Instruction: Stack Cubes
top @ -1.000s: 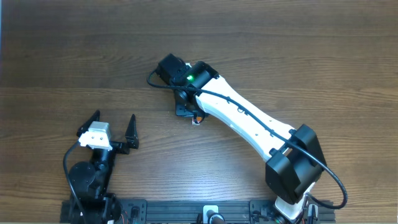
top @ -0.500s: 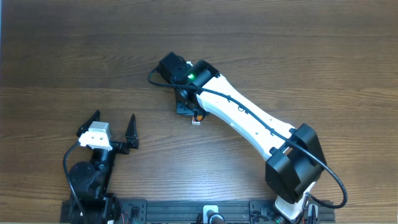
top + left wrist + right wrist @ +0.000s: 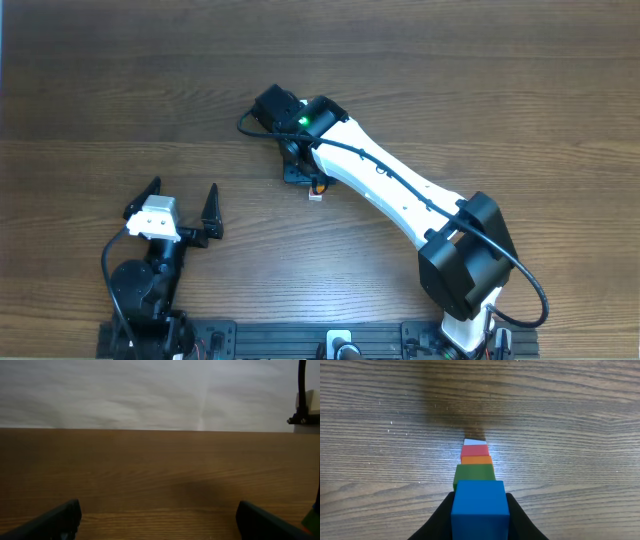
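- Nearest the rail where both arms are mounted, the left hand (image 3: 183,190) sits high and pulled back by its own base, over bare wood on the left side of the tabletop (image 3: 500,80).
- Its two dark fingers (image 3: 55,520) are spread wide apart with nothing between them; only wood grain lies ahead of them.
- The left hand is well apart from the cubes and touches none of them.
- Further out, the white right arm (image 3: 390,190) stretches on a slant from its base at the right, up and across to about the middle of the tabletop.
- At its end, the right hand (image 3: 480,495) points straight down over a column of cubes.
- Its fingers lie close against two opposite sides of the blue cube (image 3: 480,510), gripping it.
- The blue cube is the top one, sitting on the green cube (image 3: 474,472).
- Below the green cube come the orange cube (image 3: 476,459), then the red cube (image 3: 474,450), and the white cube (image 3: 474,442) at the bottom on the wood.
- From above, the wrist covers most of the column; a sliver of orange and white peeks out just beside it.
- The wood beyond the column is plain brown planking.
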Robot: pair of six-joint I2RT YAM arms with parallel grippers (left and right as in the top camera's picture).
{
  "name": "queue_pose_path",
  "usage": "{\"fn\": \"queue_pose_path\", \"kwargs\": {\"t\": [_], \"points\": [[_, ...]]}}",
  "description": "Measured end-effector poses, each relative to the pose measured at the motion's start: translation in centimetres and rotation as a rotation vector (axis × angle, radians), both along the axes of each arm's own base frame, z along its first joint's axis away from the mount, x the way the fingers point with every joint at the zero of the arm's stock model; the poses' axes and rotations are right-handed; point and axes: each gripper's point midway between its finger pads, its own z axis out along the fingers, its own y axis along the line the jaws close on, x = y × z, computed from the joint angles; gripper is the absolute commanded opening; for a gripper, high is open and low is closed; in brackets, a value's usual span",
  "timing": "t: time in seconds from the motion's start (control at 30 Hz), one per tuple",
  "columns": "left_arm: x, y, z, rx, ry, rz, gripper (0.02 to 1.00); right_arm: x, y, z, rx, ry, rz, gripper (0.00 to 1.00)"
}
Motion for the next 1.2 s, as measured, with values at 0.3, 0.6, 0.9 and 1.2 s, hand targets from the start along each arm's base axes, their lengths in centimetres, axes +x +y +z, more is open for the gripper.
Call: {"fn": "queue_pose_path", "kwargs": {"t": [0.3, 0.6, 0.9, 1.2], "points": [[0.0, 0.0, 0.0, 0.000, 0.000, 0.000, 1.000, 0.0, 0.0, 0.0, 0.000, 0.000, -0.003, 0.318], [0.0, 0.0, 0.0, 0.000, 0.000, 0.000, 1.000, 0.0, 0.0, 0.0, 0.000, 0.000, -0.001, 0.557], [0.0, 0.0, 0.0, 0.000, 0.000, 0.000, 1.000, 0.0, 0.0, 0.0, 0.000, 0.000, 0.001, 0.993], [0.0, 0.0, 0.0, 0.000, 0.000, 0.000, 1.000, 1.4, -0.6, 1.5, 0.014, -0.039, 0.048, 0.993]]}}
